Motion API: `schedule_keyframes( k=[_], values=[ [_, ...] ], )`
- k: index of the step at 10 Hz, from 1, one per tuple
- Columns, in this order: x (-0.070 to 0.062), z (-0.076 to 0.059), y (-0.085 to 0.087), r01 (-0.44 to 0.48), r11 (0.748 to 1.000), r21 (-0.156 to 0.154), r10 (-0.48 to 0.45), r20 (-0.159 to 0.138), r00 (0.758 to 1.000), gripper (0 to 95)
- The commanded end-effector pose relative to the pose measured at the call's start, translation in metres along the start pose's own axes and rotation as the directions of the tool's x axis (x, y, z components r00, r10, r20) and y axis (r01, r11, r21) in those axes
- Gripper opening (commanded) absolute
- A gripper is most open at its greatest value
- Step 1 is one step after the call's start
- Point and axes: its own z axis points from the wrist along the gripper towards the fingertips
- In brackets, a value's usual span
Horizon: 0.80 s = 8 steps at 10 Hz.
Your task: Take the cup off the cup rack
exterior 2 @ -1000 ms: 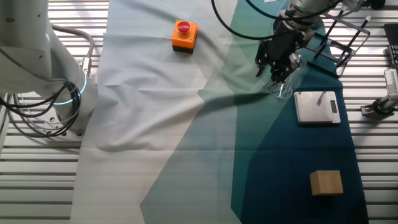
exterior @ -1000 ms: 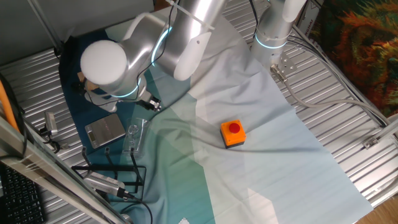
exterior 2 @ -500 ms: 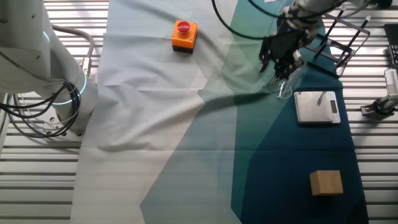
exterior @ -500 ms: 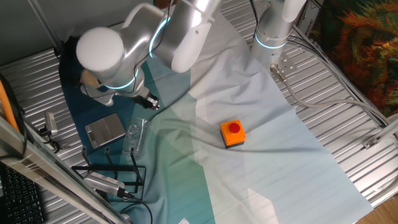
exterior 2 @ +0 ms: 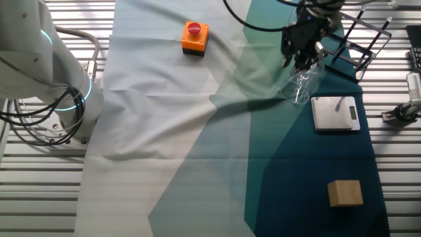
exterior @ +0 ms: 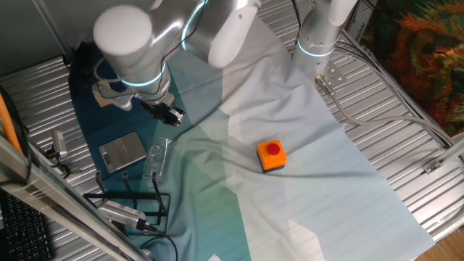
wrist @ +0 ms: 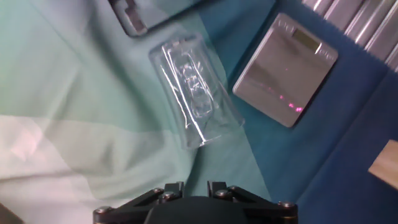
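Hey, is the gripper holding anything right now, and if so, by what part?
Nothing is held. The gripper hangs above the cup, which lies on its side on the cloth, clear of the fingers.

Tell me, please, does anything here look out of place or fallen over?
Yes. The cup lies on its side on the cloth beside the grey scale, off the cup rack. The gripper is above it, holding nothing.

Gripper (exterior 2: pixel 304 60) finger gap prob. too small; rack (exterior 2: pixel 363 41) edge-cropped.
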Motion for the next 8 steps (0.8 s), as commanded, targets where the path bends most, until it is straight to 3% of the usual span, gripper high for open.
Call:
schedule_keyframes(
  k=[1, 3, 7, 8],
  values=[
    [-0.007, -0.002, -0.001, 0.012, 1.0, 0.009, -0.012, 0.031, 0.999, 19.0],
    [-0.012, -0.004, -0.008, 0.044, 0.999, 0.008, -0.045, 0.078, 0.996, 19.0],
    [-0.023, -0.012, -0.015, 0.077, 0.997, 0.002, -0.077, 0.131, 0.988, 19.0],
    [-0.028, -0.013, -0.016, 0.09, 0.996, -0.007, -0.087, 0.18, 0.98, 19.0]
  ],
)
